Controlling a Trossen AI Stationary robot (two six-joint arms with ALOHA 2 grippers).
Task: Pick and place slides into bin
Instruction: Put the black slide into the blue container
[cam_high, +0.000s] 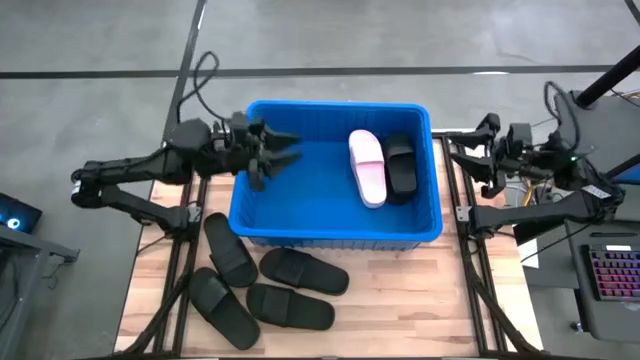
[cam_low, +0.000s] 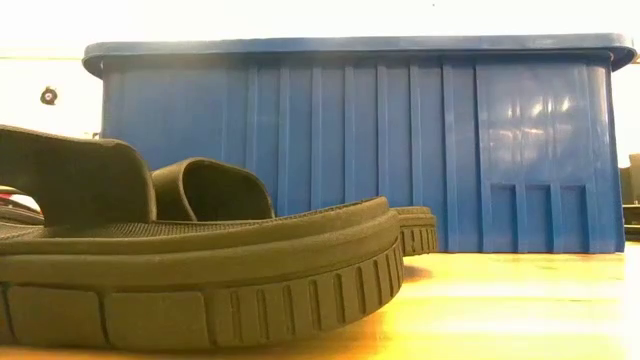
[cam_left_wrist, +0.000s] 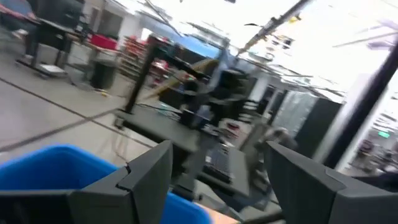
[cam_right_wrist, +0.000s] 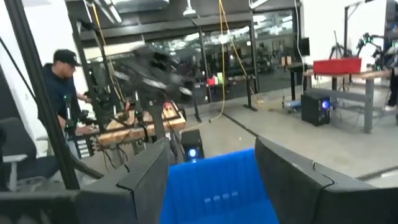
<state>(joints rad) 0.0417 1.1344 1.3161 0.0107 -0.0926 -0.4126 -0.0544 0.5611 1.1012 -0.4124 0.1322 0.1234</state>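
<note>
The blue bin (cam_high: 300, 215) stands mid-table; it also shows in the low view (cam_low: 350, 140). Inside it, at the right, a pale pink slide (cam_high: 367, 166) and a black slide (cam_high: 401, 165) lie side by side. Several black slides (cam_high: 265, 285) lie on the table near the bin's near left corner; one fills the low view (cam_low: 200, 270). My left gripper (cam_high: 283, 150) is open and empty above the bin's left part. My right gripper (cam_high: 462, 158) is open and empty at the bin's right rim.
The wooden table (cam_high: 400, 300) is bare to the right of the loose slides. A keyboard (cam_high: 612, 275) and cables lie beyond the right edge. A person (cam_right_wrist: 65, 93) stands in the room behind, seen in the right wrist view.
</note>
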